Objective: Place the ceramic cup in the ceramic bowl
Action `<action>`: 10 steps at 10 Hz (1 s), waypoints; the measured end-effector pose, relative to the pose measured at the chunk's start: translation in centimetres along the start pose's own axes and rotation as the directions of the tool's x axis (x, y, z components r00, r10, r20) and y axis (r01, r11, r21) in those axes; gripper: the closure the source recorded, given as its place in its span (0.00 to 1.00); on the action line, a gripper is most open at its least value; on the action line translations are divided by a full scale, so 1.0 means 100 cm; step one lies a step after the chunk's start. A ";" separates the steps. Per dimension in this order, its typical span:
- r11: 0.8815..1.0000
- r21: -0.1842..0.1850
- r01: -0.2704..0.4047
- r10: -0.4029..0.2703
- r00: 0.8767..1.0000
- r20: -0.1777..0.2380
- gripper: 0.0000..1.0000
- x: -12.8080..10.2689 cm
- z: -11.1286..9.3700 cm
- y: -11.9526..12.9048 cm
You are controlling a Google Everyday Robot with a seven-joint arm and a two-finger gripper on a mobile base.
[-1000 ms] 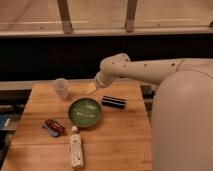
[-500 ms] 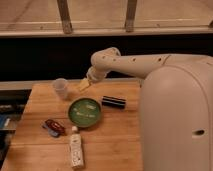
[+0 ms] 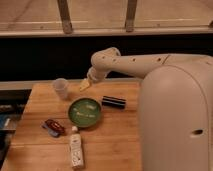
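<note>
The ceramic cup (image 3: 61,88) is small and pale and stands upright near the back left of the wooden table (image 3: 120,140). The ceramic bowl (image 3: 85,112) is round, green, with pale marks inside, and sits in front of the cup and to its right. My gripper (image 3: 85,85) hangs at the end of the white arm (image 3: 130,65), just right of the cup and above the bowl's far edge. It holds nothing that I can see.
A black cylinder (image 3: 113,102) lies right of the bowl. A red and blue packet (image 3: 52,127) lies at the front left. A white labelled bottle (image 3: 76,147) lies in front of the bowl. My white body (image 3: 175,120) fills the right side.
The arm has moved slightly left, bringing the gripper a little closer to the cup. The objects have not moved.
</note>
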 end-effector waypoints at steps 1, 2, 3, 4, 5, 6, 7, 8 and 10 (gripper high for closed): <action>0.999 0.025 0.020 -0.020 1.000 -0.009 0.20 -0.005 0.001 -0.004; 0.999 0.037 0.035 -0.035 0.999 -0.011 0.20 -0.012 0.002 -0.003; 0.997 0.052 0.057 -0.056 0.998 -0.012 0.20 -0.027 0.006 -0.002; 0.995 0.061 0.073 -0.072 0.997 -0.009 0.20 -0.045 0.011 0.000; 0.993 0.065 0.096 -0.097 0.995 -0.002 0.20 -0.068 0.019 0.004; 0.993 0.055 0.106 -0.107 0.994 0.016 0.20 -0.088 0.024 0.006; 0.993 0.047 0.112 -0.114 0.993 0.039 0.20 -0.108 0.029 0.004; 0.992 0.042 0.116 -0.118 0.992 0.052 0.20 -0.119 0.032 0.004; 0.992 0.038 0.119 -0.121 0.991 0.058 0.20 -0.125 0.034 0.005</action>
